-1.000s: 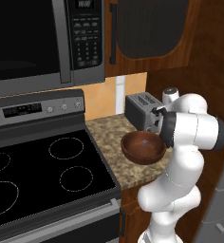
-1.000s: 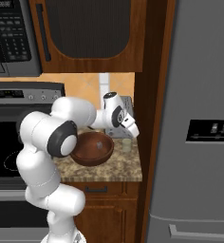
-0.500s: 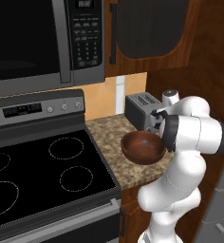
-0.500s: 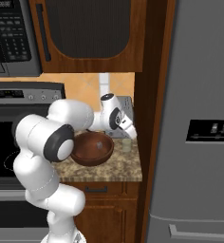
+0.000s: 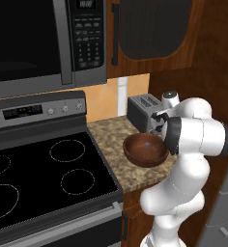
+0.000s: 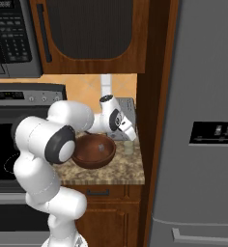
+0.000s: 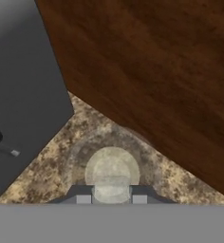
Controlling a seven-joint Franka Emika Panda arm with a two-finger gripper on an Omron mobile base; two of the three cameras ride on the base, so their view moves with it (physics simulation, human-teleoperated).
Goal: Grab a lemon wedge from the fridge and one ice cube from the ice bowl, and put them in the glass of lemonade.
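The glass of lemonade (image 6: 129, 147) stands on the granite counter between the toaster and the wooden side panel. In the hand view the glass of lemonade (image 7: 112, 170) lies straight below, a pale round disc. My gripper (image 6: 130, 136) hangs just over its rim, pointing down. Between the fingertips (image 7: 83, 198) sits a small pale translucent ice cube (image 7: 112, 188), and the jaws are shut on it. The ice bowl (image 6: 93, 152), dark reddish-brown wood, rests left of the glass; the same ice bowl (image 5: 145, 149) lies in front of my arm. The fridge (image 6: 203, 120) fills the right side, doors closed. The lemon wedge is out of view.
A silver toaster (image 5: 143, 111) stands at the back of the counter, right behind my hand. A wooden panel (image 7: 156, 71) walls the counter's right edge close to the glass. The black stove top (image 5: 43, 173) lies to the left, under a microwave (image 5: 38, 43).
My elbow has swung slightly outward and lower. The hand has stayed over the glass with the same jaw gap.
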